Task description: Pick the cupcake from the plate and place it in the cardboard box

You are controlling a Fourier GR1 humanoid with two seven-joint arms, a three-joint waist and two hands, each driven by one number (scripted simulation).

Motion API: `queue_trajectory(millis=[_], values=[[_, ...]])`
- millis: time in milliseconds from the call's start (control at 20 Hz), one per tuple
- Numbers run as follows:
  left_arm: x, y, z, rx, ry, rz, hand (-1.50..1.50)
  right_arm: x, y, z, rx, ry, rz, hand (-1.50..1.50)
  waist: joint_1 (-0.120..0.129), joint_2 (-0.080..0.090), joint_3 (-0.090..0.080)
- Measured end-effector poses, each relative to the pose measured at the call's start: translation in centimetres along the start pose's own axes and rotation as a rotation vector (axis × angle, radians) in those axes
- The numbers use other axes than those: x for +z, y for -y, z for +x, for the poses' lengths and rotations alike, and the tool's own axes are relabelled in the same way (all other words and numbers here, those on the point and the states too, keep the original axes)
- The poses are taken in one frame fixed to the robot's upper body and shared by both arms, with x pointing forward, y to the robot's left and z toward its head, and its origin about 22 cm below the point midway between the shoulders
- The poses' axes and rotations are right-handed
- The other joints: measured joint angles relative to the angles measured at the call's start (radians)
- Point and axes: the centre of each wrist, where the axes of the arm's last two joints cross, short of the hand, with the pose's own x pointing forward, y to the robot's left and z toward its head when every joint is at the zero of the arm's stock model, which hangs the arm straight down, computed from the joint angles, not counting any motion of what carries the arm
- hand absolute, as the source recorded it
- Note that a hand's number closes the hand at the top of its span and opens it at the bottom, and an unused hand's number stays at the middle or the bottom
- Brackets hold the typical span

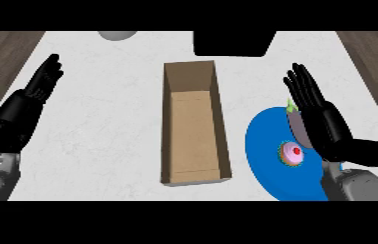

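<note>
Right hand [319, 119] hangs at the right of the frame, fingers straight and pressed together, pointing up-frame, holding nothing. Just below-left of its palm sits the cupcake [292, 153], pink frosting and red dot facing up, upright on the blue plate [266, 163]. A dark eggplant-like thing [297, 122] lies half hidden behind the hand. I'd call this the approach: the grasp isn't made, and next the fingers must curl round the cupcake. The cardboard box [193, 123] waits mid-frame, open, long axis running top to bottom. Left hand [38, 90] rests open at the left edge.

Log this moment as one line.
cupcake on blue plate | right hand open beside it | left hand resting open | cardboard box empty
</note>
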Motion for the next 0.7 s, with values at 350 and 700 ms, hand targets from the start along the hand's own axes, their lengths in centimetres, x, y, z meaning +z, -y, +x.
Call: queue_trajectory(millis=[350,700], values=[[1.7,1.7,-3.1,0.001,-0.116,0.071,0.00,-3.5,0.9,3.6,0.021,0.135,0.240,1.50,0.006,0.011,0.002],[3.0,4.2,-6.1,0.046,-0.216,0.090,0.00,-2.0,4.2,-1.8,0.074,0.077,0.102,-1.50,-0.003,0.016,0.008]])
